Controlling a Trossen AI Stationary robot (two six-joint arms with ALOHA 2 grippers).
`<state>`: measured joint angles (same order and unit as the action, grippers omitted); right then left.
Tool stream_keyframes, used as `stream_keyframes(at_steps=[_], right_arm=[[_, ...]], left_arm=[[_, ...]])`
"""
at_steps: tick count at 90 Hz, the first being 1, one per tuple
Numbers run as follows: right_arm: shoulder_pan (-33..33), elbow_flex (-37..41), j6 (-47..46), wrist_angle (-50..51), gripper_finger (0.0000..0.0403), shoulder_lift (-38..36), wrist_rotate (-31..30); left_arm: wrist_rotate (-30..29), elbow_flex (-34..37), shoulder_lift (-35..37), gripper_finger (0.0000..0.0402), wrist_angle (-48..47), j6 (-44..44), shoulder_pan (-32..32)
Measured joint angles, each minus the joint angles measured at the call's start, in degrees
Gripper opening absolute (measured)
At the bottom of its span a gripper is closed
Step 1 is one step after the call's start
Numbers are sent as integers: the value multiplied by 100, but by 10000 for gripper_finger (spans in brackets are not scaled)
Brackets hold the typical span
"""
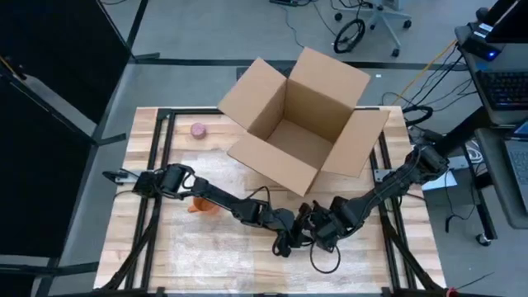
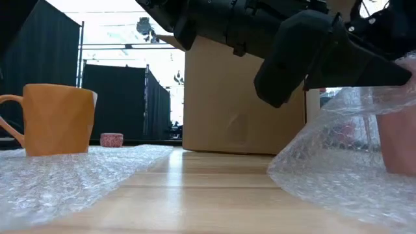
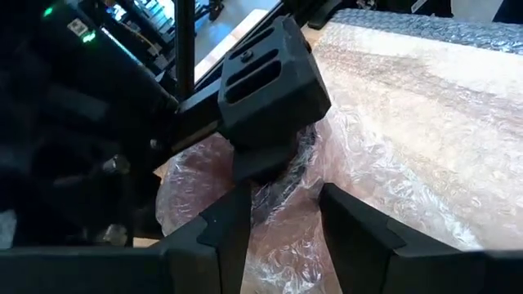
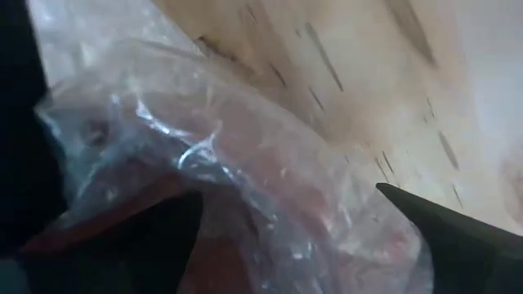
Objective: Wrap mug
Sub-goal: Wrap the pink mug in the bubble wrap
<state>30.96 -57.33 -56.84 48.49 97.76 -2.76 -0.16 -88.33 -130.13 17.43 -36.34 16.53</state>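
High view: both grippers meet low on the wooden table [image 1: 165, 247]; left gripper [image 3: 282, 233] spread apart around bubble wrap [image 3: 384, 139], right gripper [image 4: 286, 237] seemingly apart too.

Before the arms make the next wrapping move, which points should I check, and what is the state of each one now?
1. Mug is covered by bubble wrap: ok, wrap lies around it.
2. Right end effector is open around the wrapped mug: ok.
3. Left end effector is open, facing the bundle: ok.
4. Wrap fully closed around mug: cannot tell.
5. Cardboard box is open, flaps spread: ok.
6. Orange mug stands upright, apart from the bundle: ok.
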Motion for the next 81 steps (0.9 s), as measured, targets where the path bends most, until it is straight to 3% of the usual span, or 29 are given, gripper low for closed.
stream_keyframes(at_steps=[20, 43, 81], right_arm=[[-100, 65, 190, -139, 297, 53, -91], [-100, 89, 103, -163, 165, 46, 20], [-100, 89, 70, -166, 169, 35, 89]], left_arm=[[-22, 6, 0, 131, -3, -2, -1], [20, 4, 0, 132, -17, 1, 9], [33, 4, 0, 132, -9, -2, 4]])
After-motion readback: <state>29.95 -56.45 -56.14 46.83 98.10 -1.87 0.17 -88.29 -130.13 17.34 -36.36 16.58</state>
